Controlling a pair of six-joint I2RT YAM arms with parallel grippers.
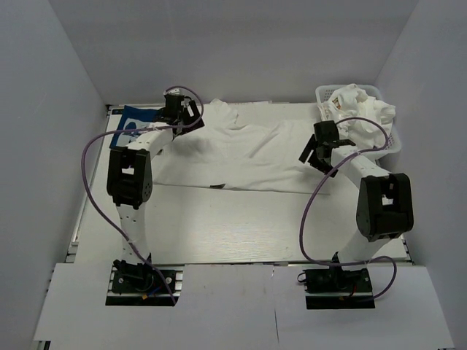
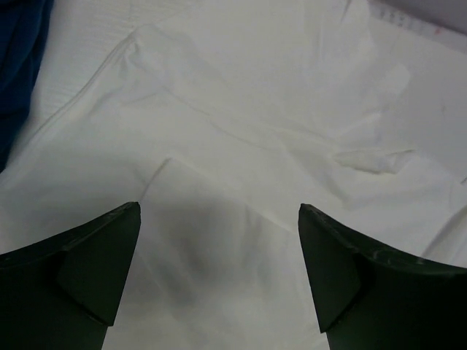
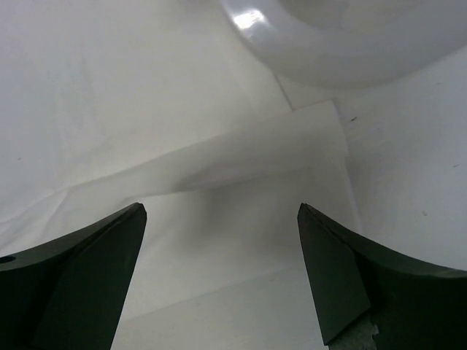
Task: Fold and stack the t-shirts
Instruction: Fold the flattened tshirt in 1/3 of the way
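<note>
A large white t-shirt point(image 1: 241, 149) lies spread across the far half of the table, wrinkled; it also shows in the left wrist view point(image 2: 241, 138) and the right wrist view point(image 3: 146, 109). A navy blue t-shirt point(image 1: 131, 120) lies folded at the far left, partly under the left arm; its edge shows in the left wrist view point(image 2: 18, 65). My left gripper point(image 1: 191, 122) point(image 2: 219, 219) is open and empty over the white shirt's left part. My right gripper point(image 1: 312, 159) point(image 3: 220, 219) is open and empty over the shirt's right sleeve edge point(image 3: 270, 146).
A white laundry basket point(image 1: 383, 142) with crumpled white cloth point(image 1: 361, 106) stands at the far right; its rim shows in the right wrist view point(image 3: 343, 51). Grey walls enclose the table on three sides. Purple cables loop from both arms.
</note>
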